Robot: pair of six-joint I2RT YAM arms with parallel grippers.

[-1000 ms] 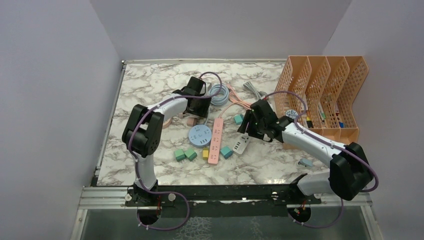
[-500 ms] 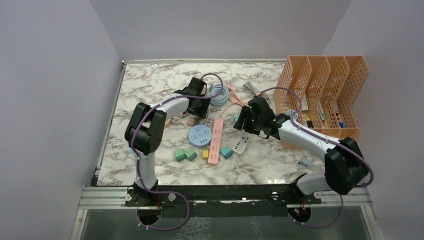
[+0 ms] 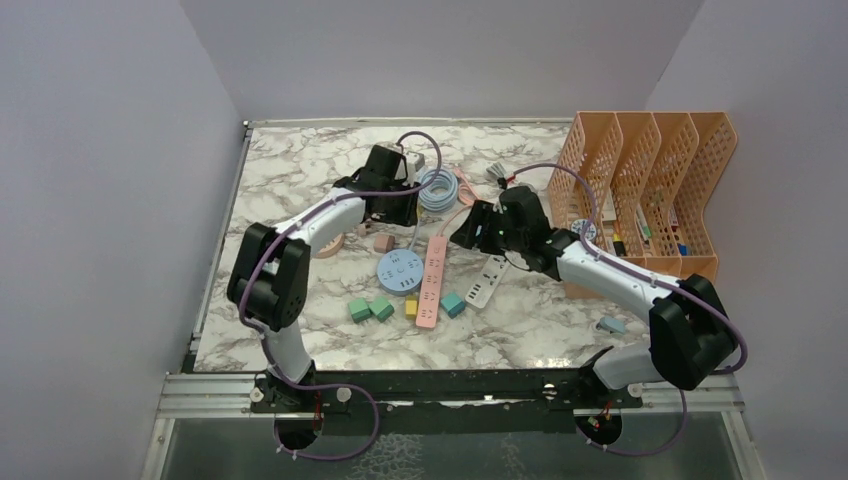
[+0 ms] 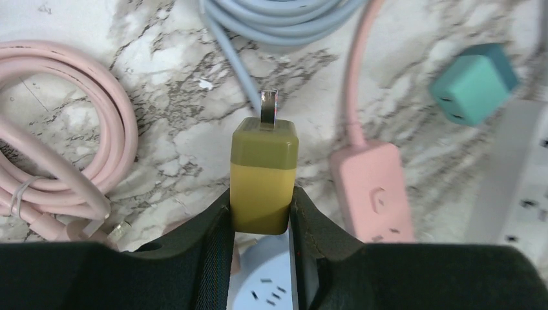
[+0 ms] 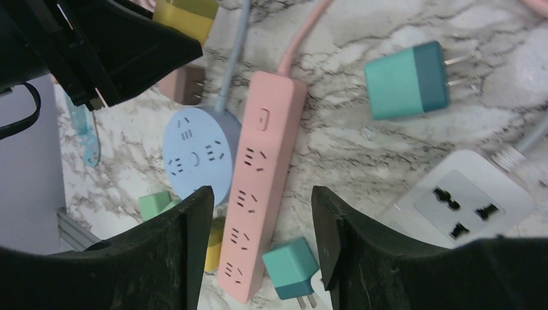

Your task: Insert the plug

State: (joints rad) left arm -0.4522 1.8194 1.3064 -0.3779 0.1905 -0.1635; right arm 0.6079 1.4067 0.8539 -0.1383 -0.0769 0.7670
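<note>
L gripper (image 4: pixel 260 208) has its jaws clamped on the yellow plug (image 4: pixel 263 173), gripping the lower body w/ the metal prong end sticking out past the fingertips. The plug is held above the marble bench (image 3: pixel 300 180), mid-width and nearer the far edge, over bare top btwn the grey-blue cable coil (image 4: pixel 284 16) and the pink power strip (image 5: pixel 258 174). A pink cable coil (image 4: pixel 64 129) lies to its left-edge side. R gripper (image 5: pixel 262 197) is over bare top just right of the pink strip's far end, jaws wide apart w/ nothing btwn them. A round blue socket (image 5: pixel 194 158) touches the strip on the left-edge side. A white adapter (image 5: pixel 462 206) and a teal plug (image 5: pixel 407 81) lie on the right-edge side. An orange file rack (image 3: pixel 650 190) stands along the right edge.
</note>
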